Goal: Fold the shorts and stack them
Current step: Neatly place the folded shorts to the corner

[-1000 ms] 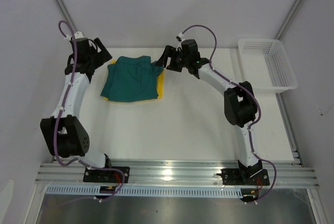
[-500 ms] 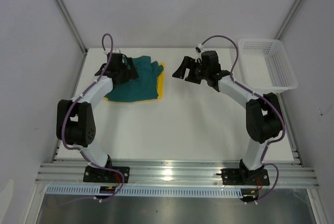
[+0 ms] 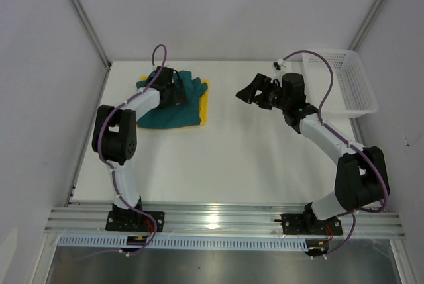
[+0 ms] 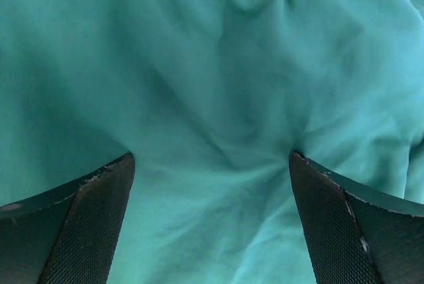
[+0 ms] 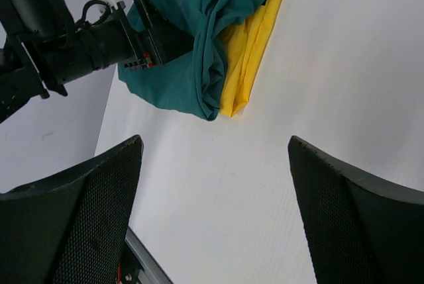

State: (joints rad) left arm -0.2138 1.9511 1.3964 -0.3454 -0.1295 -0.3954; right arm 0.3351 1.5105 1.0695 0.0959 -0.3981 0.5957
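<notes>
The dark teal shorts [image 3: 165, 113] lie folded at the table's back left, on top of the yellow shorts [image 3: 205, 102], which show only as a strip along the right side. My left gripper [image 3: 184, 93] hovers open right over the teal cloth; teal fabric [image 4: 212, 85] fills its wrist view between the spread fingers [image 4: 86, 231]. My right gripper [image 3: 244, 95] stands open over bare table to the right of the stack, empty. Its wrist view shows the teal shorts [image 5: 192, 65], the yellow edge [image 5: 255, 39] and the left gripper [image 5: 149, 32].
A white mesh basket [image 3: 341, 82] stands at the back right corner. White walls close in the table on the left, back and right. The aluminium rail [image 3: 218, 221] with both arm bases runs along the near edge.
My left gripper has swung right from the table's left edge to above the teal shorts. My right gripper has pulled back to the right, away from the stack, and opened slightly wider.
</notes>
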